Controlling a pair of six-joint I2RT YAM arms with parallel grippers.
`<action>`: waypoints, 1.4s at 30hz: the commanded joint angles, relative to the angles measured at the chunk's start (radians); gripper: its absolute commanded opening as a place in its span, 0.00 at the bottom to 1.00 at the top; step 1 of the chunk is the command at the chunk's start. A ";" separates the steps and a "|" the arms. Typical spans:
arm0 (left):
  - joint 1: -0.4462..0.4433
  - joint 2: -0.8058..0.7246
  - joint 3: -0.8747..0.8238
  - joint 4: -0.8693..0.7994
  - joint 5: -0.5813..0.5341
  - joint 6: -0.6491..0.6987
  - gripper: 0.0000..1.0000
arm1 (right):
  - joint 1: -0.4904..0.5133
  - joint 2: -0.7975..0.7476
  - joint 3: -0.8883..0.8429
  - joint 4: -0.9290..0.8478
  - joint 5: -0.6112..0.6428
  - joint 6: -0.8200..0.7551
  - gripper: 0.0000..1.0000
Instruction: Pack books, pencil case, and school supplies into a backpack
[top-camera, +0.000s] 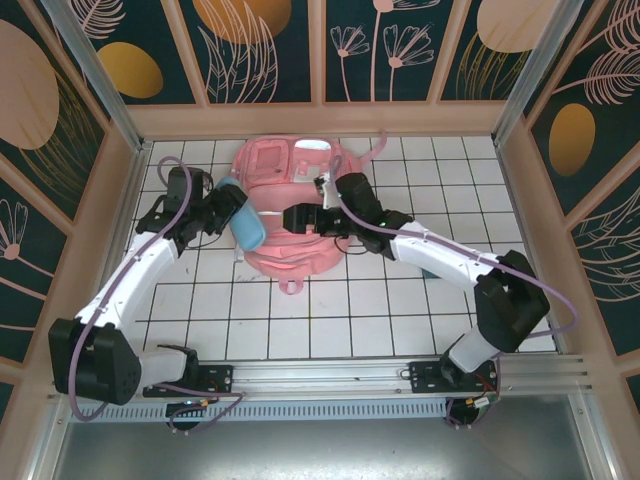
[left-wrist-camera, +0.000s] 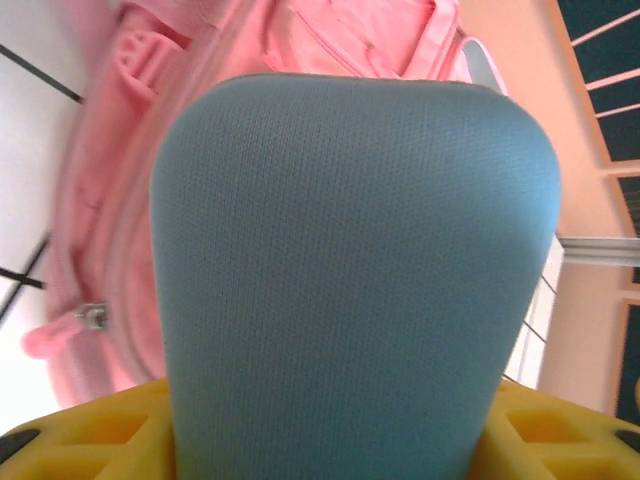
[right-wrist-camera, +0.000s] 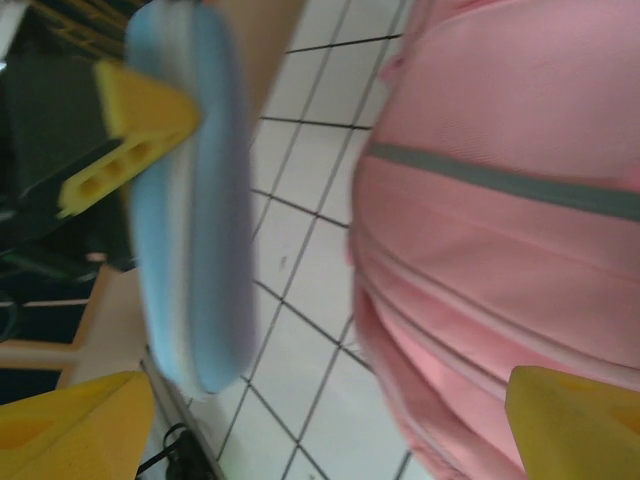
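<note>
1. Top external: noted pink backpack (top-camera: 268, 165) lying flat on white tiled desk (top-camera: 330, 320), toward 12 o'clock from desk centre.
2. Found blue-grey pencil case (top-camera: 244, 216) pinched in left jaws, raised and tilted at backpack's 9 o'clock edge; cannot tell whether touching the fabric.
3. Saw right jaws over backpack's middle, pointing toward 9 o'clock at the case.
4. Left wrist: logged pencil case (left-wrist-camera: 350, 280) wedged between yellow pads (left-wrist-camera: 100, 420), with backpack (left-wrist-camera: 370, 40) beyond at 12 o'clock.
5. Right wrist: recorded right jaws spread wide, yellow fingertips (right-wrist-camera: 70, 420) at 7 and 5 o'clock, gripping nothing.
6. Same view: placed pencil case (right-wrist-camera: 190, 200) at 9 o'clock with a yellow finger (right-wrist-camera: 130, 120) of left jaws pressed on it, backpack (right-wrist-camera: 500, 200) at 3 o'clock, bare desk (right-wrist-camera: 300, 260) between.
</note>
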 joint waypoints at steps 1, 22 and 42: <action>-0.015 0.032 0.028 0.134 0.084 -0.070 0.58 | 0.026 0.056 0.060 0.122 -0.023 0.027 0.89; -0.039 0.063 0.051 0.113 0.051 0.110 0.92 | 0.011 0.101 0.069 0.179 0.049 0.045 0.30; -0.364 0.265 0.234 -0.184 -0.163 1.019 0.86 | -0.447 -0.296 -0.295 0.019 -0.018 0.133 0.31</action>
